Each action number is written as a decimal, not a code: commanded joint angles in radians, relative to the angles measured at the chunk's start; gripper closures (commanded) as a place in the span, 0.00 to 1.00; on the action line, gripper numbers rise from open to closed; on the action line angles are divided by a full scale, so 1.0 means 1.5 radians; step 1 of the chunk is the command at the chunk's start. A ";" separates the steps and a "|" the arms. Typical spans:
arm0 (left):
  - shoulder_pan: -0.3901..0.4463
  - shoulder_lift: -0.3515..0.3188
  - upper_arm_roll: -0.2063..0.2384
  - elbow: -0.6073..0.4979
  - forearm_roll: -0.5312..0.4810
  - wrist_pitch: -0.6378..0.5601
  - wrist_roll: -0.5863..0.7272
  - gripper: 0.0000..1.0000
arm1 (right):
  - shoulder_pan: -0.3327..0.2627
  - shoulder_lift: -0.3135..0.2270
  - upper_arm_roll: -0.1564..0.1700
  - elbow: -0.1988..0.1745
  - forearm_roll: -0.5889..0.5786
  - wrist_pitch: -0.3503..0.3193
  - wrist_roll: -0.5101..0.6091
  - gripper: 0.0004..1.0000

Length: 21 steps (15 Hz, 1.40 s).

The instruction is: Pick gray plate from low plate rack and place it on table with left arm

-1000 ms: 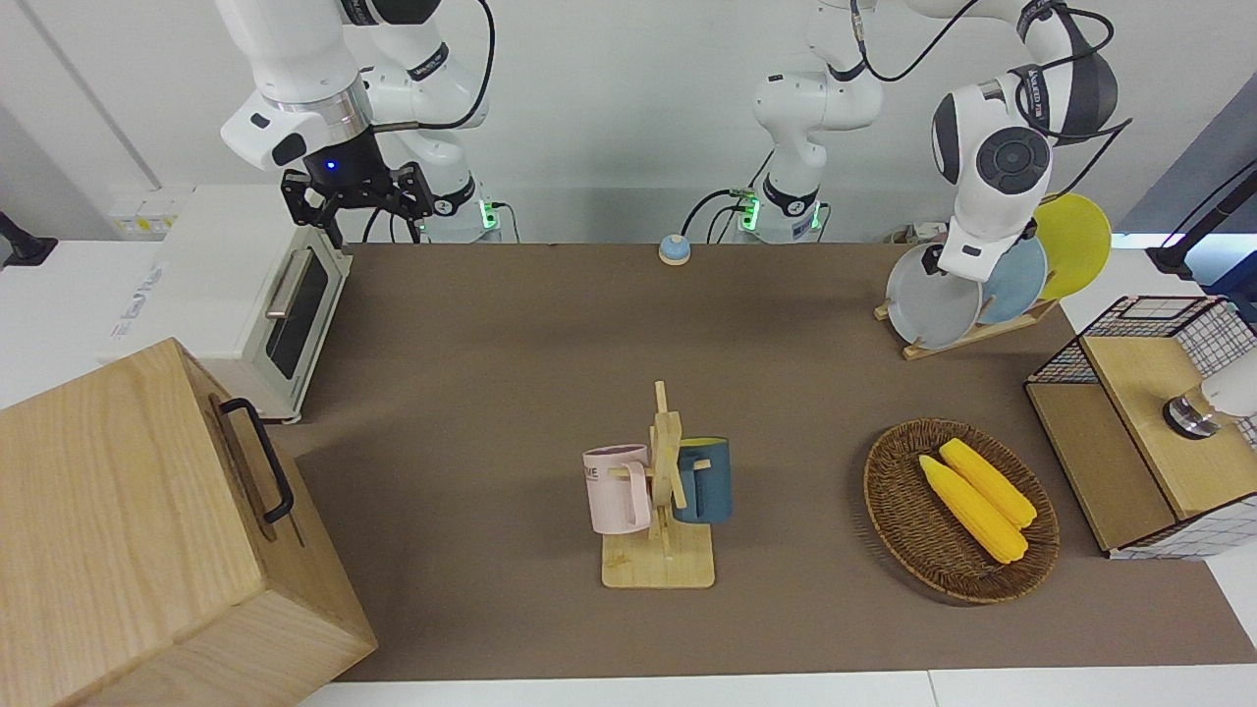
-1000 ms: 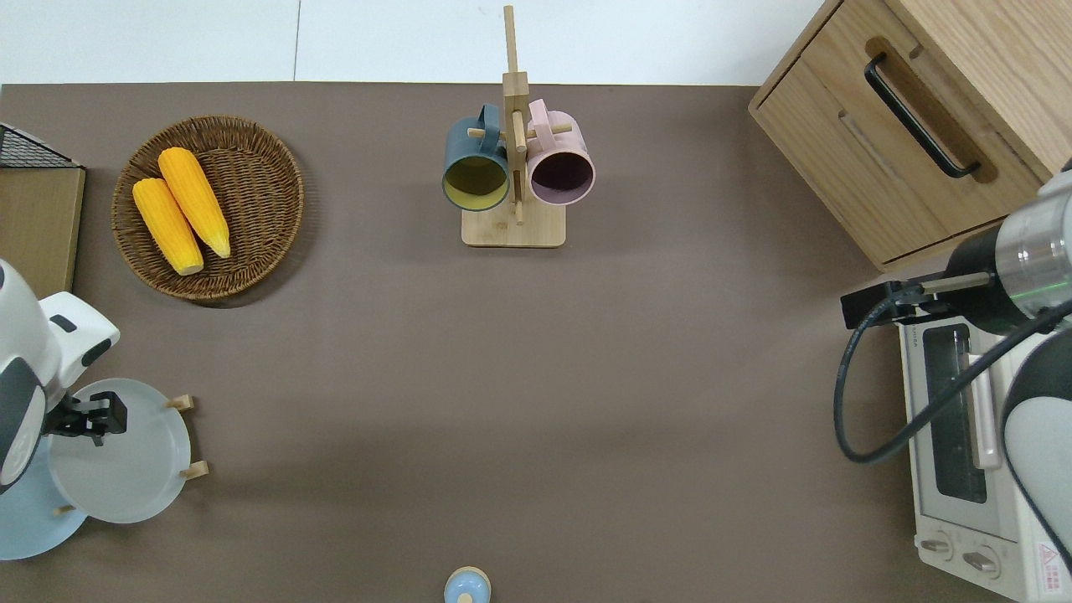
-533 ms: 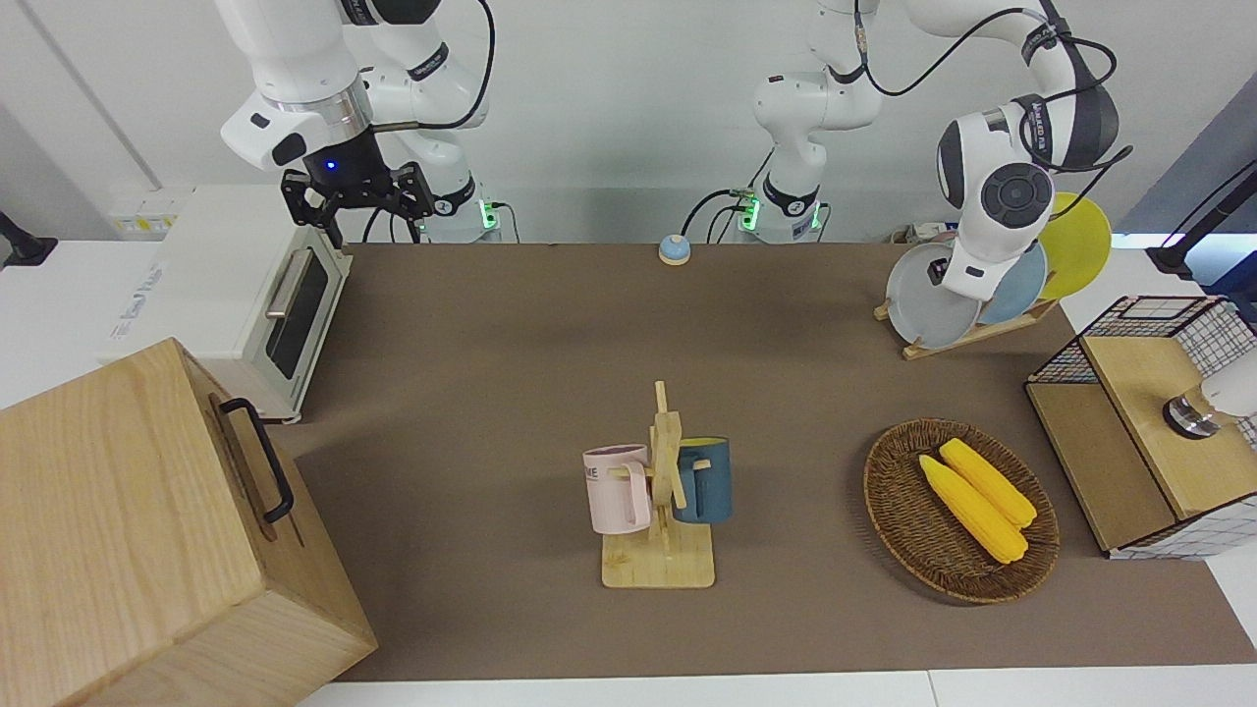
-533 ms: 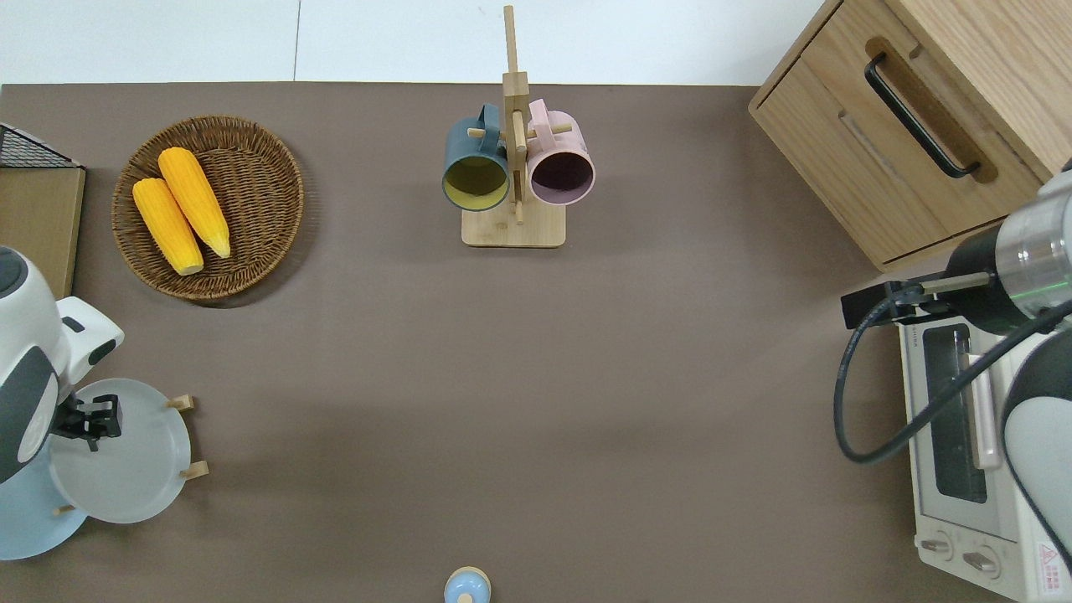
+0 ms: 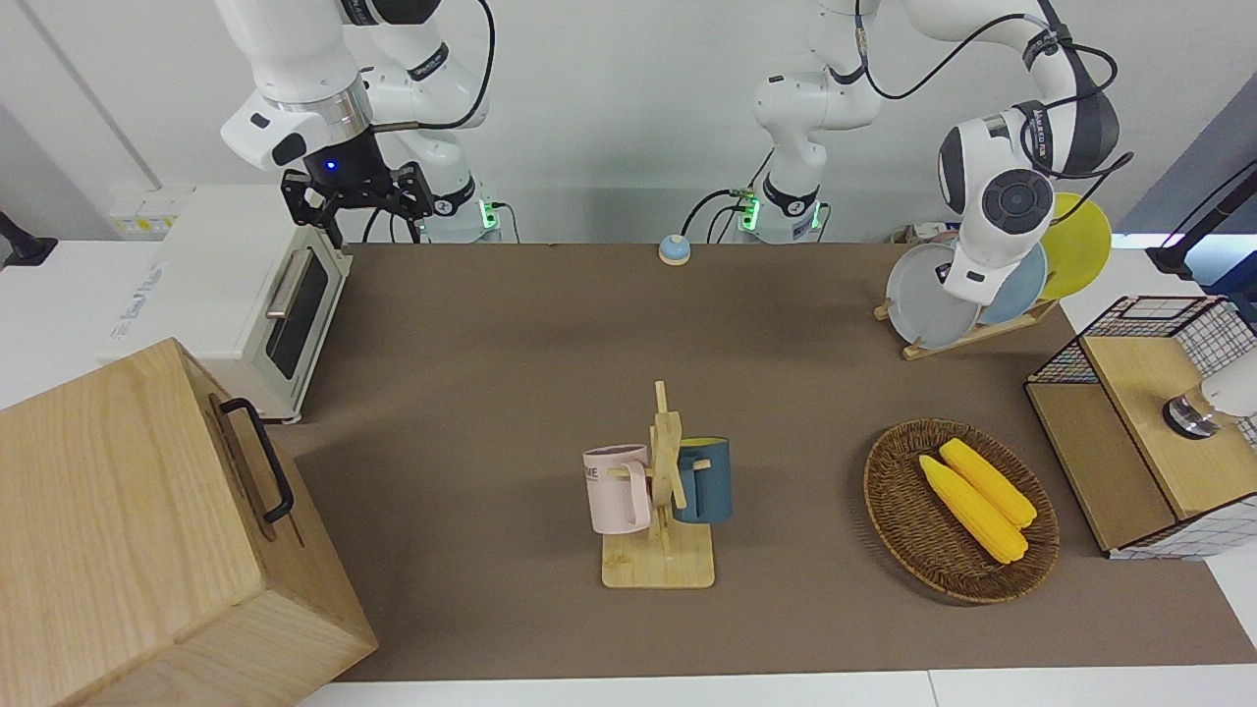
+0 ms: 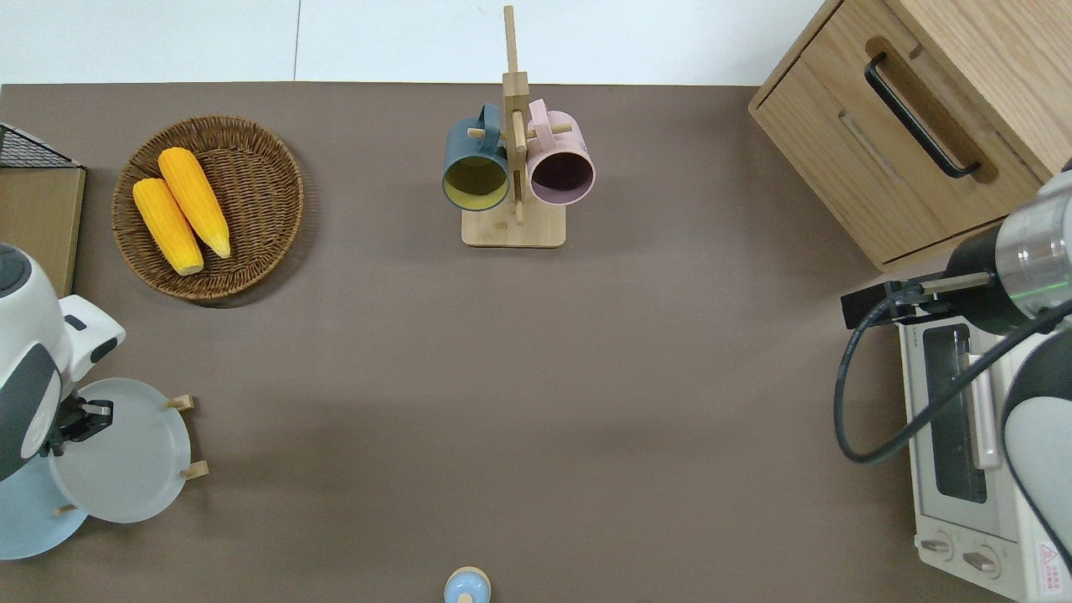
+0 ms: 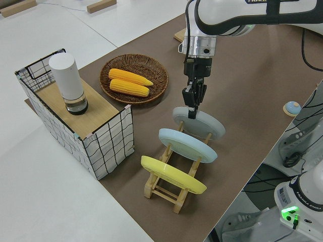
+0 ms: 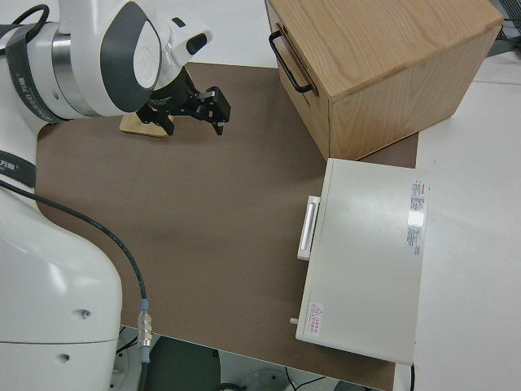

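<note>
Low plate rack (image 7: 174,189), lower centre of the left side view: three plates slotted leaning between its pegs. Gray plate (image 7: 200,122) in the end slot, light blue plate (image 7: 187,145) next. Left gripper (image 7: 193,105) descends nose-down onto the gray plate's upper rim, fingers narrowed around it, apparently gripping for a lift. Right arm parked.

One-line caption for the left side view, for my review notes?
Left gripper at the upper rim of the gray plate, which stands in the low plate rack beside a light blue plate and a yellow plate.
</note>
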 commanded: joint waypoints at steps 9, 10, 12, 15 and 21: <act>0.001 -0.012 -0.003 0.029 0.004 -0.009 0.006 1.00 | -0.012 -0.002 0.011 0.006 -0.001 -0.009 0.008 0.02; 0.000 -0.012 -0.007 0.033 0.004 -0.016 0.005 1.00 | -0.012 -0.001 0.011 0.006 -0.001 -0.008 0.008 0.02; -0.002 -0.013 -0.011 0.042 0.005 -0.033 0.005 1.00 | -0.012 -0.002 0.011 0.006 -0.001 -0.009 0.008 0.02; -0.006 -0.014 -0.017 0.074 0.004 -0.074 0.008 1.00 | -0.012 -0.001 0.011 0.006 -0.001 -0.009 0.008 0.02; -0.007 -0.021 -0.027 0.099 -0.013 -0.117 0.026 1.00 | -0.012 -0.002 0.011 0.006 -0.001 -0.009 0.008 0.02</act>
